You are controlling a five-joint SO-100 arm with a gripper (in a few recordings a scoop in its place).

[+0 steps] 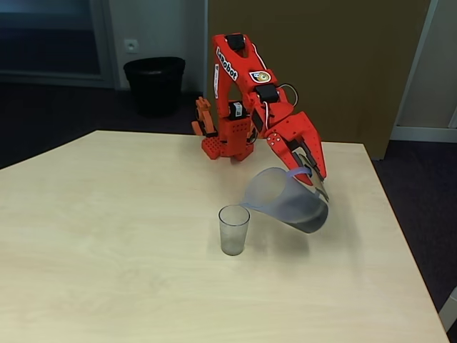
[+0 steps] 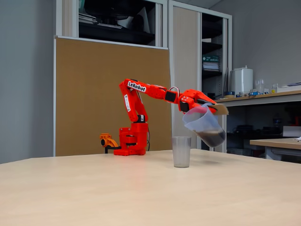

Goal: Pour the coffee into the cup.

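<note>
We see the claw (image 1: 308, 174) clamped on the jug (image 1: 285, 200), tilted at two o'clock from the cup (image 1: 233, 229), with coffee (image 2: 212, 138) pooled low inside.

The pincer (image 1: 312, 174) hangs above the table (image 1: 107, 236), clamped on the handle of a tilted jug (image 1: 285, 200), which fills the space just below and ahead of it. The cup (image 1: 234, 229) stands under the jug's spout, apart from it, blocking a straight drop there. Behind the pincer, the arm's base (image 1: 227, 143) occupies the table's far edge. Bare tabletop lies open beneath the pincer, beyond the cup and toward the near edge.
</note>
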